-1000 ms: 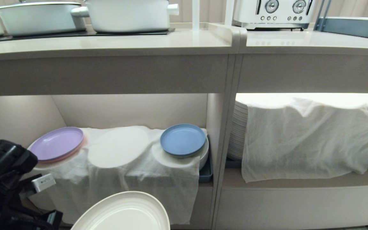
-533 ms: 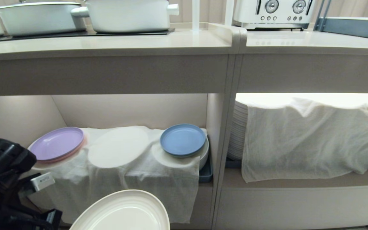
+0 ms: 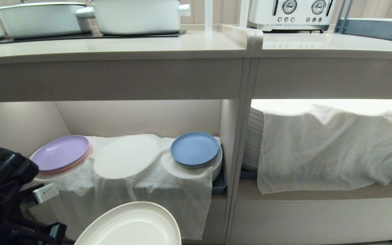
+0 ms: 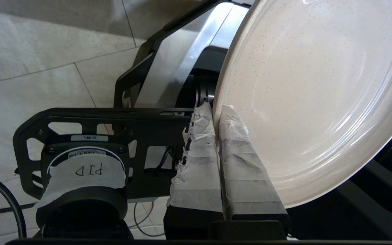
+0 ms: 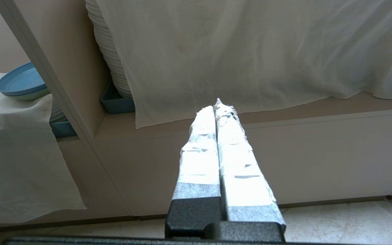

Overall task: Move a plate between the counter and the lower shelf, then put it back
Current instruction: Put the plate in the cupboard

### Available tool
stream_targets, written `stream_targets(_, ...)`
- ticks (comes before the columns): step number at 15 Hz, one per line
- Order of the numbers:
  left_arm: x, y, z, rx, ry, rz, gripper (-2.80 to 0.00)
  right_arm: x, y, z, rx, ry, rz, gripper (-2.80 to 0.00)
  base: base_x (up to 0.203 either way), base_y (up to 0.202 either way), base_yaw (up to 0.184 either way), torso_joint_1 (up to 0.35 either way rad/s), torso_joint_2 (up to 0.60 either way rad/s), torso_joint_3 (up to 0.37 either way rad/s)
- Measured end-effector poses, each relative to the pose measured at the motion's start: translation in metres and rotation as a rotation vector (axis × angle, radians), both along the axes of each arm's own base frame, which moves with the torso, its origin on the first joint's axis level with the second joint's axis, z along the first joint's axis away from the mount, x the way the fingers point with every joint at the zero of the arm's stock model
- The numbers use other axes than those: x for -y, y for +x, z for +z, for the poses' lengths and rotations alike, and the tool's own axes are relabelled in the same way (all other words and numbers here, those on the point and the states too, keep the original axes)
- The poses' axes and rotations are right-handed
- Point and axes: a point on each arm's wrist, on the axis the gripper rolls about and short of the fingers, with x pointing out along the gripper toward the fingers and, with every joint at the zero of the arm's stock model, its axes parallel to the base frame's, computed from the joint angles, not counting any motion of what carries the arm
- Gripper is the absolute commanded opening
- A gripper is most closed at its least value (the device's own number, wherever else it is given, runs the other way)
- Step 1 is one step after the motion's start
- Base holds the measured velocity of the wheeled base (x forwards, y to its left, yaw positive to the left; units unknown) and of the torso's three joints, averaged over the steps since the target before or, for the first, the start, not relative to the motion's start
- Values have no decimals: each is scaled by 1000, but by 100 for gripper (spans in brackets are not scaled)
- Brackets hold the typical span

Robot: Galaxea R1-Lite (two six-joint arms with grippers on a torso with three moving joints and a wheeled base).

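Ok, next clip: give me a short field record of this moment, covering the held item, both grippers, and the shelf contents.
held item: round glossy cream-beige plate, pinched by its rim
left gripper: shut on the plate, low in front of the lower shelf
right gripper: shut, empty, facing the neighbouring cloth-draped cubby
on the shelf's wrinkled white cloth: lilac plate at left, blue plate at right
counter: white pots on the black cooktop

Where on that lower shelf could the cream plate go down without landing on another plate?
The middle cloth-covered hump between the lilac plate and the blue plate is free. Both end humps are taken. The plate sits low in front, pinched by the left gripper.
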Motion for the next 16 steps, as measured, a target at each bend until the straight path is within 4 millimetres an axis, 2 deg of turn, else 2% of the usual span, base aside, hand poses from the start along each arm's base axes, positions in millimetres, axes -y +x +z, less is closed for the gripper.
stream_targets(16,-1,-3,-1,3,4,3,-280,0,0,0,1,0,1,-280,0,0,0,0,0,0)
